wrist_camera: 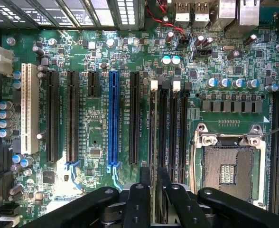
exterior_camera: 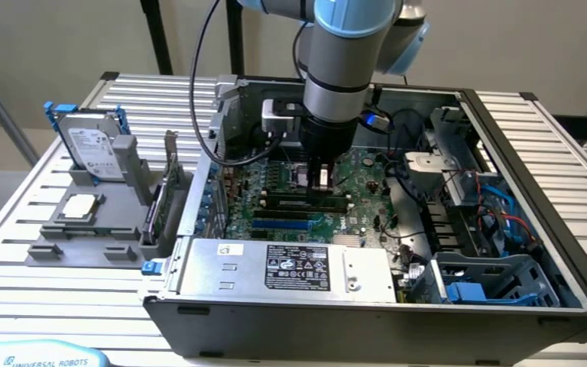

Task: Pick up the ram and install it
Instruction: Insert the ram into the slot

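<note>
Gripping the ram edge-on, jaws closed on it, the gripper hangs inside the open computer case, holding the stick over the black memory slots on the green motherboard.

The ram — a thin dark stick seen edge-on — is held upright over a black memory slot on the motherboard.

We see a green motherboard bearing black slots, one blue slot and one white slot. The arm's joint cap is light blue over a grey sleeve. The bench is ribbed silver, and the computer case dark grey.
</note>
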`<action>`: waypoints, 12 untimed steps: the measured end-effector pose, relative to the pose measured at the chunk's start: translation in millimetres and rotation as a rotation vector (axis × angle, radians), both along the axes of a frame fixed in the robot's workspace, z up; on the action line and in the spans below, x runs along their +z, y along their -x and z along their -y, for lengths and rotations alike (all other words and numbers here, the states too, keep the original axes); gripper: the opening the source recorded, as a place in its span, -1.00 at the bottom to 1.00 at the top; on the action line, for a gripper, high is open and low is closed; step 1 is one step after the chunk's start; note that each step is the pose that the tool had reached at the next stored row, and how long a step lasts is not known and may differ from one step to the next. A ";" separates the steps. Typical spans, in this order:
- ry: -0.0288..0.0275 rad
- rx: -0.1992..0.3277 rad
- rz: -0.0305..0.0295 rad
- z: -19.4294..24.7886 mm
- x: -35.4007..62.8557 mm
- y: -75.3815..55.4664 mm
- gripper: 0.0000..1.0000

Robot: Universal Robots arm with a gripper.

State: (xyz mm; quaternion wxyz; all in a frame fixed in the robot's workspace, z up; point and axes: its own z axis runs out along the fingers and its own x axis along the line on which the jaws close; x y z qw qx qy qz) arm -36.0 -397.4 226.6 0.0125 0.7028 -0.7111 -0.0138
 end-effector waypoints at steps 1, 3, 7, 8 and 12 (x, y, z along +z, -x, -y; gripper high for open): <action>-0.0002 0.000 0.0000 0.0 1.5 0.0 -0.58; -0.0010 0.000 0.0000 0.0 5.5 0.0 -0.58; -0.0053 0.000 0.0000 0.0 14.5 0.6 -0.58; -0.0070 0.000 0.0000 0.0 16.1 1.1 -0.58; -0.0116 0.000 0.0001 0.1 17.5 1.9 -0.75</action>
